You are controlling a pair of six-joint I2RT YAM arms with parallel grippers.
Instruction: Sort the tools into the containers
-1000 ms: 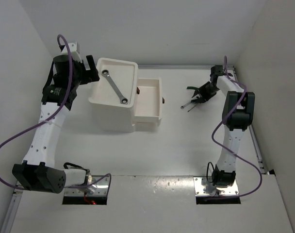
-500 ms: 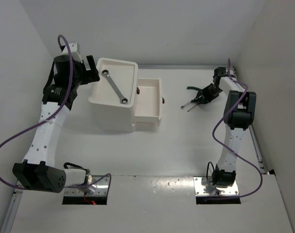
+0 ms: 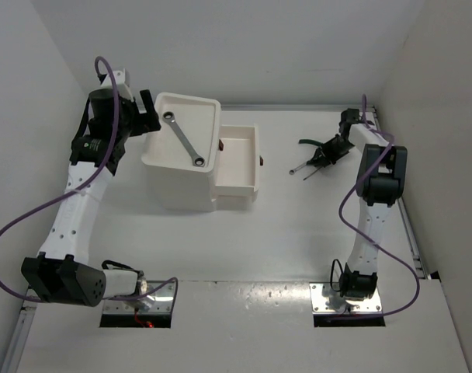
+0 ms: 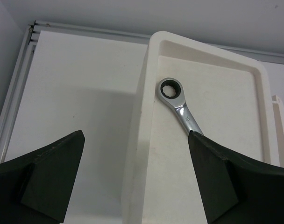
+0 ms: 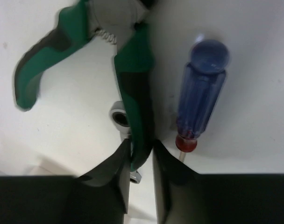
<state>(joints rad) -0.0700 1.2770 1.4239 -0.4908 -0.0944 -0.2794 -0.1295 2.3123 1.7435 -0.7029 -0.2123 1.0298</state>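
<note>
While left pincer (image 4: pixel 135 179) gapes, right pincer (image 5: pixel 141 154) apparently clenched on green-handled pliers (image 5: pixel 135 88) handle; screwdriver (image 5: pixel 202 93) just beside.

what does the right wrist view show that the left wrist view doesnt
Only the right wrist view: green pliers with one handle between the right gripper's fingers, a blue screwdriver beside them, and a wrench end under the pliers.
Only the left wrist view: the open left gripper at the edge of the drawer unit, with a wrench lying in its top tray.
Both: the white table.
</note>
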